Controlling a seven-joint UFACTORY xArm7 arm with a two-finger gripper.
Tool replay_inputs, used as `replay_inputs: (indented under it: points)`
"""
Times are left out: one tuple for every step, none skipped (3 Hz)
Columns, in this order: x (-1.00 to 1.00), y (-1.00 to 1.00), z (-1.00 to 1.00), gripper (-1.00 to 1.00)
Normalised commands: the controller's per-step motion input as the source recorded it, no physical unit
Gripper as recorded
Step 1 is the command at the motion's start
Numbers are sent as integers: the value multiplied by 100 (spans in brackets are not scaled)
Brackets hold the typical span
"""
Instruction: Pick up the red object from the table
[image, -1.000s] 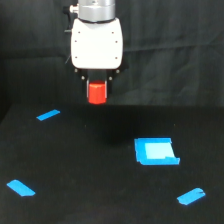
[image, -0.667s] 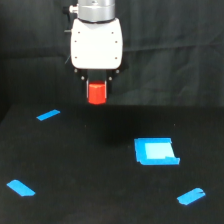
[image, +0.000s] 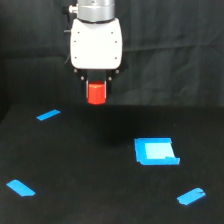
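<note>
Nearest the camera on my feed, the matte black desk (image: 100, 200) carries two short blue tape strips: one (image: 20, 188) low at the exterior view's left and one (image: 191, 196) low at the exterior view's right, both lying flat and at a slant, well apart from each other. Further back and toward the exterior view's right I see the blue square patch (image: 155, 151), flat on the desk with a paler centre and a slightly ragged lower edge. Beyond that, toward the exterior view's left, a third blue tape strip (image: 48, 115) lies near the rear edge of the desk, also slanted. Above the back of the desk, and clear of its surface, hangs the white gripper body (image: 96, 44) on its grey wrist, pointing straight down. The fingers (image: 96, 86) reach down from its underside as short dark parts, and I read them as closed on the red object (image: 96, 93), which sits between them directly under the white body, upright and narrower than it. The red object is off the desk, held in the air, with the lower part of it showing below the fingers. Behind everything hangs the black cloth backdrop (image: 180, 55), creased and dark.
</note>
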Motion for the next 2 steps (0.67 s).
replay_inputs:
  points:
    - [-1,-3,1,-100]
    - [-1,-1,4,-100]
